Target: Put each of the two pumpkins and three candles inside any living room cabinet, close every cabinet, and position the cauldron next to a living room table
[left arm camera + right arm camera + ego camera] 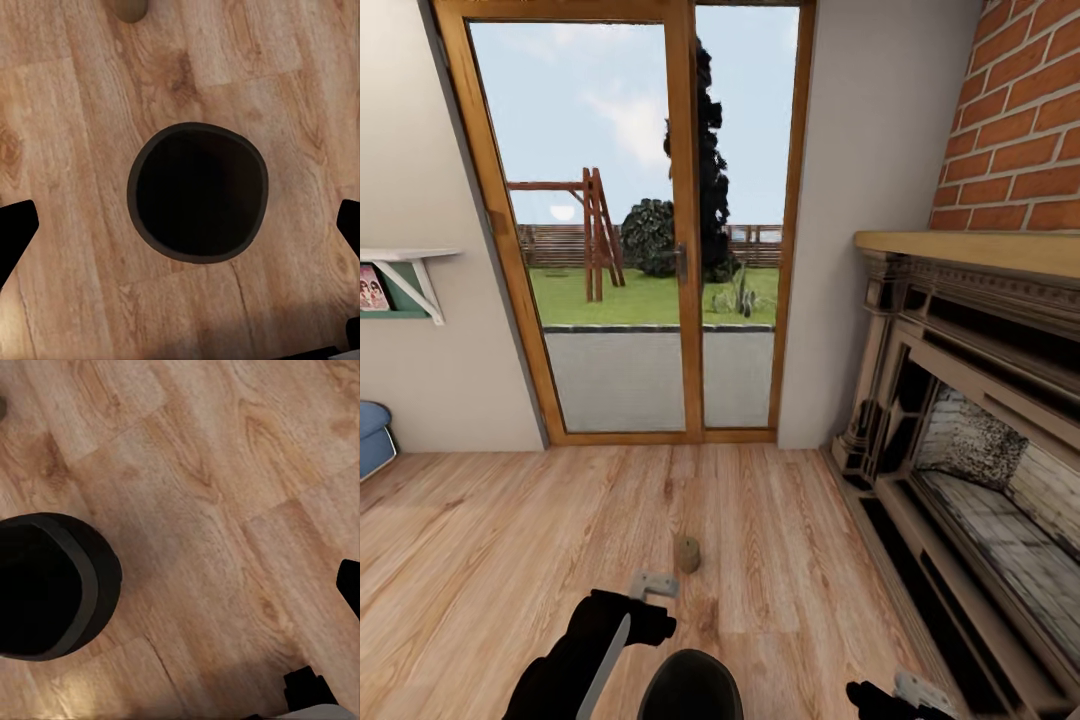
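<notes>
A black cauldron stands on the wood floor just in front of me; from above it shows as a dark round opening. My left gripper hangs over it, open, its black fingertips spread wide on either side of the rim with nothing held. One short beige candle stands on the floor just beyond the cauldron, and its base shows at the edge of the left wrist view. My right gripper is low at the right, open and empty, with the cauldron off to its side.
A wood-framed glass patio door fills the far wall. A dark fireplace with a wooden mantel and brick chimney lines the right side. A white wall shelf and a blue seat edge are at the left.
</notes>
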